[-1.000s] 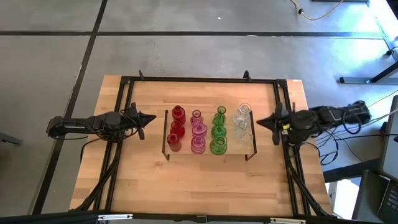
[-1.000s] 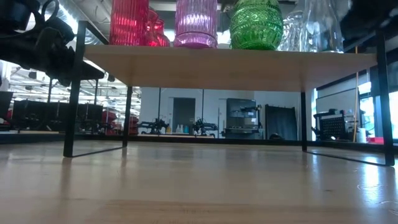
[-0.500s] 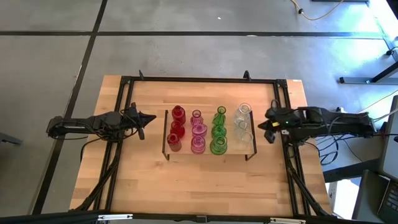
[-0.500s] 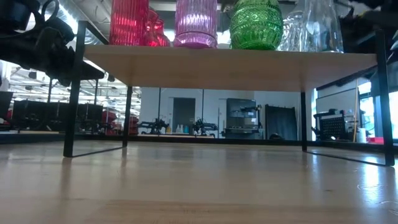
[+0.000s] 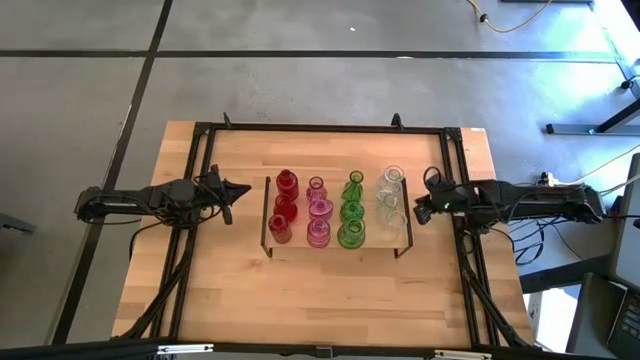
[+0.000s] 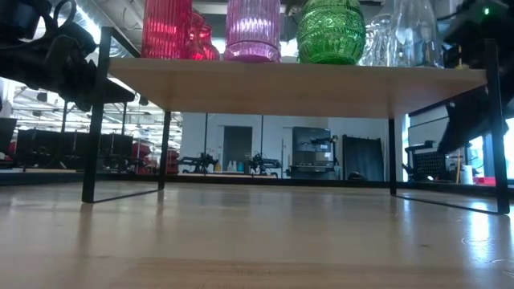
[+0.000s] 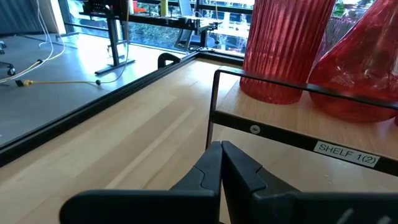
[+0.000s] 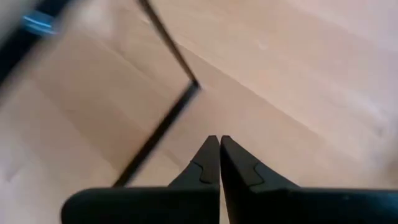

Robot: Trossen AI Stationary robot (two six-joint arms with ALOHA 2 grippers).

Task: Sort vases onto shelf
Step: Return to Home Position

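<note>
Grey concrete floor (image 5: 330, 85), dark lines (image 5: 300, 53) running across it, a yellow cable (image 7: 62, 81) lying on it, a light wooden table (image 5: 330, 290) in the middle, big windows (image 6: 217, 140) and dark machines (image 6: 64, 148) far back, bright light

Even bright overhead light, shelf (image 6: 289, 80) underside in soft shade, window glare behind, sheen on the table (image 6: 241, 241)
</note>
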